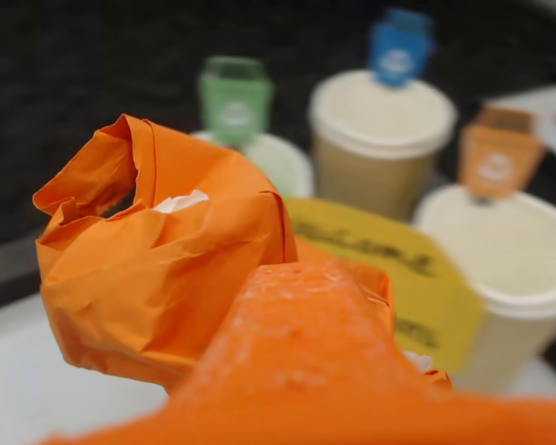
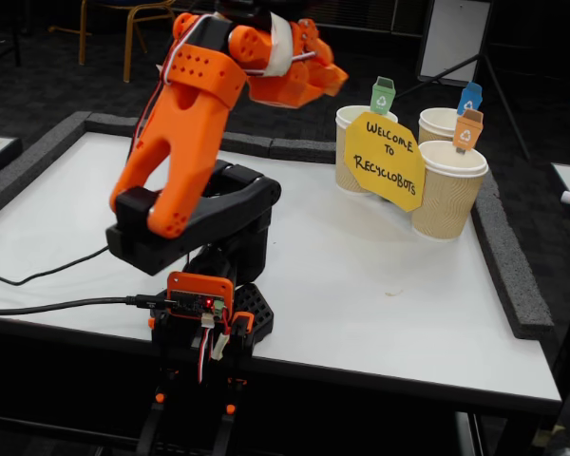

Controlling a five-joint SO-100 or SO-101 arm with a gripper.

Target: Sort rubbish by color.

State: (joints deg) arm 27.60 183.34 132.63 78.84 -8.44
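**Orange lump held aloft near the cups**

The white table (image 2: pixel 380 285) fills most of the fixed view, edged by a grey foam border (image 2: pixel 508 266). Rising from its lower left is the orange and black arm (image 2: pixel 185 142), its base clamped at the near edge and its upper links reaching to the top centre of the frame.

At the right centre of the fixed view stand three tan ribbed paper cups: one with a green bin tag (image 2: pixel 356 152), one with a blue tag (image 2: pixel 439 123) behind, and one with an orange tag (image 2: pixel 448 195) nearest the camera. A yellow sign reading "Welcome to RecycloBots" (image 2: pixel 388 160) leans against their fronts. In the wrist view the cups sit blurred across the upper right.

The orange crumpled paper lump (image 1: pixel 157 269) dominates the left and centre of the wrist view, a scrap of white showing in its folds. The gripper (image 2: pixel 315 76), at the top centre of the fixed view, is clamped on this lump, lifted well above the table and just left of the cups. One orange finger (image 1: pixel 301 343) presses against the lump from the lower centre of the wrist view.
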